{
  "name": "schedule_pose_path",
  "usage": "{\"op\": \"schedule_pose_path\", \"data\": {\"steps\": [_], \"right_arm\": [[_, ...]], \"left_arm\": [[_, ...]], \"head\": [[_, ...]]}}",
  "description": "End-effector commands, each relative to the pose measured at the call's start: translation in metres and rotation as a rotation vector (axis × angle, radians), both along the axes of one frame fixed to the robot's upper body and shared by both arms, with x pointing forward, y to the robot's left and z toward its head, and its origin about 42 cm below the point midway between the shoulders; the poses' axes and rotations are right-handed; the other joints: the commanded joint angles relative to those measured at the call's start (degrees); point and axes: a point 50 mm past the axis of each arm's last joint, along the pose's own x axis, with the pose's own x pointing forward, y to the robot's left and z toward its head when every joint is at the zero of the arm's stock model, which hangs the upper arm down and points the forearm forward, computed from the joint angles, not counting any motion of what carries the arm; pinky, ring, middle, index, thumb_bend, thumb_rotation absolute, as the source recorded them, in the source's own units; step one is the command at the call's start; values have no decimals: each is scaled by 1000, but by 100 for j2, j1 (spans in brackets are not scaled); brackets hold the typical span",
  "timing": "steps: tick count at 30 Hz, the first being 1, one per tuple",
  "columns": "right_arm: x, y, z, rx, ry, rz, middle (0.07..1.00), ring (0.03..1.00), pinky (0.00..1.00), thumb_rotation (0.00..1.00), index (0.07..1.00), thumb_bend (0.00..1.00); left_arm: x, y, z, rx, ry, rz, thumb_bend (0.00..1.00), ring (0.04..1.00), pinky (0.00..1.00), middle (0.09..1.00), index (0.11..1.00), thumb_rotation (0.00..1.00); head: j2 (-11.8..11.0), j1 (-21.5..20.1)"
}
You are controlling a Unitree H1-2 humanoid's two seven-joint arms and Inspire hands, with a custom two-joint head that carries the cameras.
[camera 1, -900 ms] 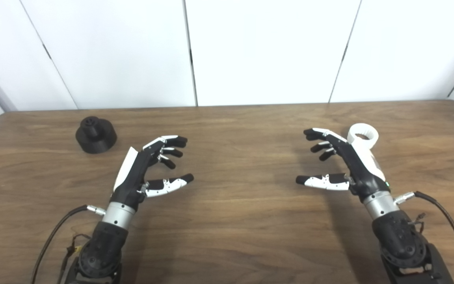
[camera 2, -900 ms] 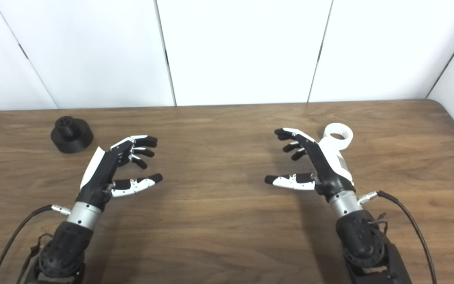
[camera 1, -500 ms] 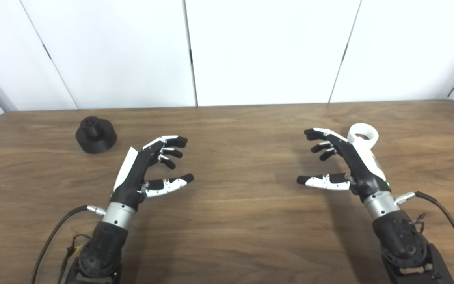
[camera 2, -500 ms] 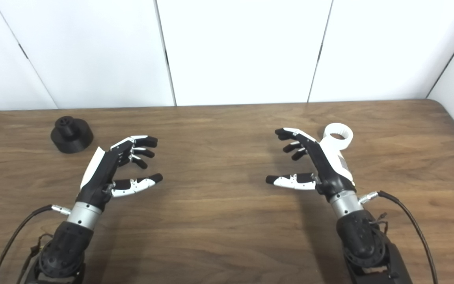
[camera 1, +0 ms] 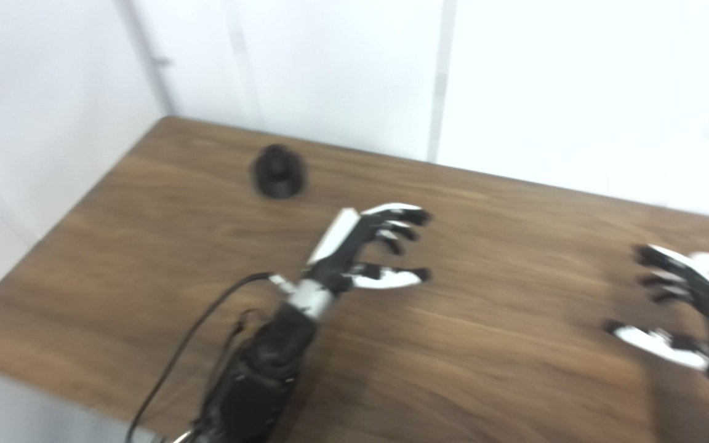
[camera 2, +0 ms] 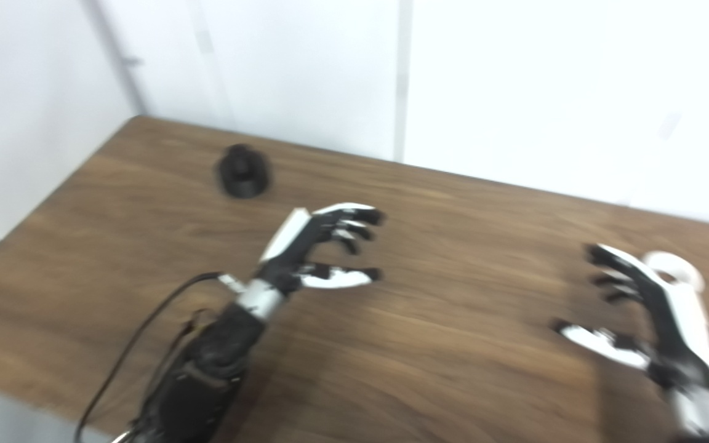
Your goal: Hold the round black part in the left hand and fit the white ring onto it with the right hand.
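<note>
The round black part (camera 1: 277,174) stands on the wooden table (camera 1: 164,240) toward its far left, apart from both hands. My left hand (camera 1: 364,246) hovers over the table to the right of it and nearer me, open, fingers spread and holding nothing. At the right edge my right hand (camera 2: 644,314) is open too, with nothing in it. The white ring (camera 2: 671,267) lies on the table just behind that hand, partly hidden by it. Both views are blurred.
The table's left edge (camera 1: 53,227) and front left corner show, with white wall panels (camera 1: 330,67) behind the far edge. A black cable (camera 1: 188,344) runs from my left forearm toward the front edge.
The whole picture has swung and blurred: the camera has turned left, so everything sits further right in view. The hands keep the same open pose; the part and ring stay put.
</note>
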Motion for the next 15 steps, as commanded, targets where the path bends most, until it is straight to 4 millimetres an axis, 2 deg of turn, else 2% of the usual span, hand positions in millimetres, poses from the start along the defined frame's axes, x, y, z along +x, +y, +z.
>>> {"op": "schedule_pose_path", "data": {"steps": [1, 5, 12, 13, 15], "right_arm": [[4, 0, 17, 8, -80, 25, 765, 683, 582, 154, 783, 659], [3, -1, 18, 7, -51, 18, 802, 708, 579, 164, 802, 635], [4, -3, 19, 19, -53, 16, 789, 704, 580, 156, 796, 660], [4, -3, 19, 18, -56, 16, 786, 700, 577, 159, 794, 662], [4, -4, 19, 13, -56, 15, 782, 694, 570, 160, 792, 664]], "left_arm": [[9, -4, 15, 6, -72, 6, 674, 673, 525, 751, 719, 65], [9, -3, 17, 22, -81, 23, 671, 679, 542, 757, 719, 95], [11, 1, 25, 44, -113, 49, 689, 668, 522, 742, 708, 111], [11, 2, 26, 46, -119, 62, 660, 672, 523, 746, 711, 93], [11, 7, 31, 61, -136, 101, 668, 660, 515, 736, 699, 87]], "head": [[-2, 17], [-2, 17], [-18, 4], [-18, 4], [-18, 4]]}}
